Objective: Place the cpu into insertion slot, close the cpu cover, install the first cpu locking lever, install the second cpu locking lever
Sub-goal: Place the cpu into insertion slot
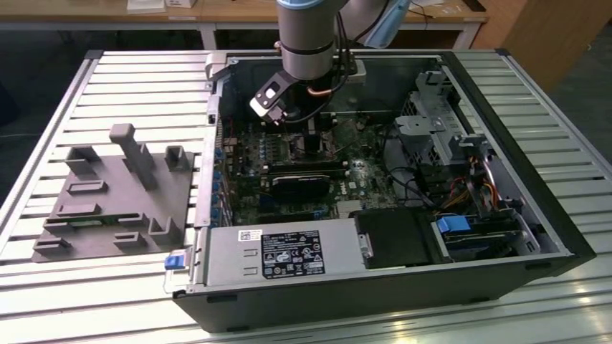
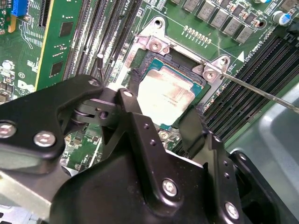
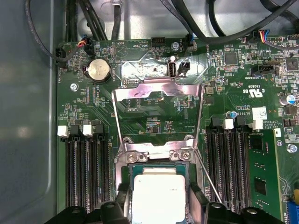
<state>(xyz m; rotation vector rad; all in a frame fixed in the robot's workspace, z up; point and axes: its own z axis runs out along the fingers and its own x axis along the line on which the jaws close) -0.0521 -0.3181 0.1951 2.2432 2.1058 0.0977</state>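
The cpu [image 3: 159,196] [image 2: 164,95], a flat square chip with a dull silver top, lies in the insertion slot [image 3: 125,171] [image 2: 140,65] on the green board. My gripper [image 3: 159,207] [image 2: 161,112] [image 1: 311,132] reaches down into the case and straddles the cpu, one open black finger [image 3: 194,200] just clear of each of two opposite edges. The cpu cover [image 3: 140,88], a thin silver frame, is swung open away from the slot. A thin wire locking lever [image 3: 208,179] [image 2: 261,92] stands loose beside the slot.
The open computer case [image 1: 535,215] lies on a slatted table. Long black memory slots [image 3: 86,172] flank the socket. A black heatsink block [image 1: 301,188], the power supply [image 1: 277,254] and cables [image 1: 421,190] crowd the case. A grey fixture tray [image 1: 115,193] sits at the exterior view's left.
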